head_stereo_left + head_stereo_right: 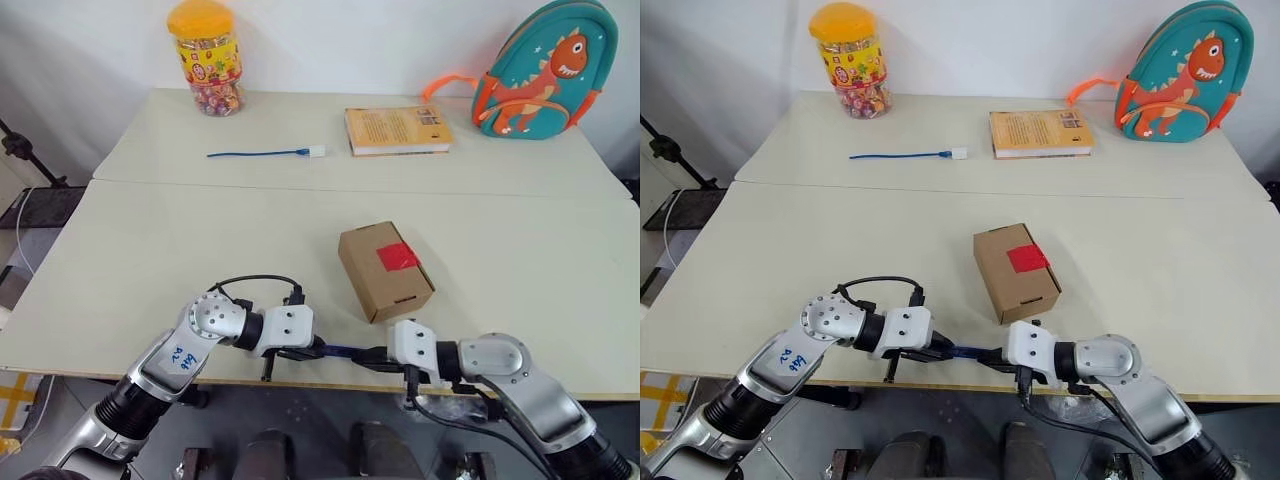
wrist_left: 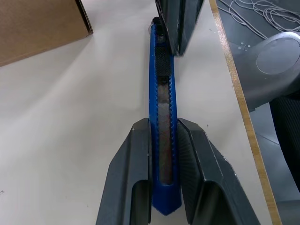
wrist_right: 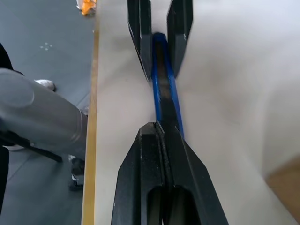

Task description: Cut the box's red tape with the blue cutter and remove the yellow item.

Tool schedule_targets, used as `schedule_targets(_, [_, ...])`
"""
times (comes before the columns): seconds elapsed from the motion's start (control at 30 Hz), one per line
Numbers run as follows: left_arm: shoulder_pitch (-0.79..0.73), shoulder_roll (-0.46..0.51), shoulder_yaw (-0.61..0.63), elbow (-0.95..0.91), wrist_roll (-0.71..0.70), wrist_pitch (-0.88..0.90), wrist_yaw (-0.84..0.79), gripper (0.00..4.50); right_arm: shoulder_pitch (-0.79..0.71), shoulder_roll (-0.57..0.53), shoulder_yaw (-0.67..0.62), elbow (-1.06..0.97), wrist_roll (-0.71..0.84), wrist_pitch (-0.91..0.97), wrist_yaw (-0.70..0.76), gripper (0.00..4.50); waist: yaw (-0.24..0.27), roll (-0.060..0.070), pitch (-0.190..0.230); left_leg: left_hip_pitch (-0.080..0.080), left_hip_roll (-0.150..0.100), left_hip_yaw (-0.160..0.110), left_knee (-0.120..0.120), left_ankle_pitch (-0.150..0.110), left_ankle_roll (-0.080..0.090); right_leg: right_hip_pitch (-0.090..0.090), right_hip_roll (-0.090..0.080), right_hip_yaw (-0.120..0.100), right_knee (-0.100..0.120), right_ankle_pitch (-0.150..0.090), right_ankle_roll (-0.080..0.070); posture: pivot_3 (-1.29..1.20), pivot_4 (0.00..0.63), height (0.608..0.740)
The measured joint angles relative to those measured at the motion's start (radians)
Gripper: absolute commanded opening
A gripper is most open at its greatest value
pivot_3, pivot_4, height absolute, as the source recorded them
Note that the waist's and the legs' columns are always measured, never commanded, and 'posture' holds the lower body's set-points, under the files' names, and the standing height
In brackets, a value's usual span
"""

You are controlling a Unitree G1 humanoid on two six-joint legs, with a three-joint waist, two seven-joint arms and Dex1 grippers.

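Sitting at far left rear of pale desk (image 1: 150, 240): clear plastic candy jar with yellow lid (image 1: 206, 57). Lying right of jar: thin blue cable with white plug (image 1: 266, 153). Lying further right, near rear edge: flat yellow-orange book (image 1: 397, 130). Leaning against wall at far right: teal backpack with orange dinosaur print (image 1: 545, 68).

Hovering at front edge of desk, left of centre: left hand (image 1: 303, 352), pointing toward right, black fingers (image 2: 131, 173) clamping one end of slim pen-shaped blue cutter (image 2: 162, 117), one finger on each flat side. Cutter lying level just above desk surface, spanning gap between both hands, black slider facing up.

Resting in middle of desk, just behind cutter and apart from it: small brown cardboard box (image 1: 384, 270), lid shut, bright red square tape patch (image 1: 397, 257) sitting across lid seam, uncut.

Hovering at front edge, right of centre: right hand (image 1: 375, 358), pointing toward left, fingers (image 3: 154, 164) pressed fully together, tips resting against slider at opposite end of cutter. Yellow item not being seen.
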Motion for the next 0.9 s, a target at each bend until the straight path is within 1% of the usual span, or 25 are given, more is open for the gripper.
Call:
schedule_targets(0.37, [0.007, 0.0, 0.001, -0.002, 0.0, 0.001, 0.005, 0.43, -0.024, 0.064, 0.037, -0.001, -0.002, 0.078, -0.014, 0.03, -0.002, 0.0, 0.0, 0.0, 0.0, 0.0, 0.0, 0.0, 0.0, 0.0, -0.001, 0.0, 0.0, 0.0, 0.0, 0.0, 0.15, 0.74])
schedule_targets(0.5, [0.007, -0.002, 0.0, -0.002, 0.0, -0.002, 0.007, 0.43, -0.017, 0.073, 0.028, -0.013, 0.024, 0.122, -0.022, 0.03, -0.001, 0.0, 0.0, 0.0, 0.0, 0.0, 0.0, 0.0, 0.0, 0.0, -0.001, 0.0, 0.0, 0.0, 0.0, 0.0, 0.15, 0.74])
schedule_targets(0.77, [0.007, -0.001, -0.001, -0.004, 0.0, -0.004, 0.005, 0.43, 0.046, -0.016, -0.113, -0.079, 0.101, 0.151, -0.014, 0.03, 0.0, 0.0, 0.0, 0.0, 0.0, -0.001, -0.001, 0.0, 0.0, 0.0, -0.002, -0.001, -0.001, 0.0, 0.0, 0.0, 0.15, 0.74])
schedule_targets(0.9, [0.007, -0.001, -0.002, -0.004, 0.0, -0.004, 0.005, 0.43, 0.045, -0.043, -0.124, -0.064, 0.096, 0.146, -0.007, 0.03, 0.0, 0.0, 0.0, 0.0, 0.0, -0.001, -0.001, 0.0, 0.0, 0.0, -0.002, -0.001, -0.001, 0.0, 0.0, 0.0, 0.15, 0.74])
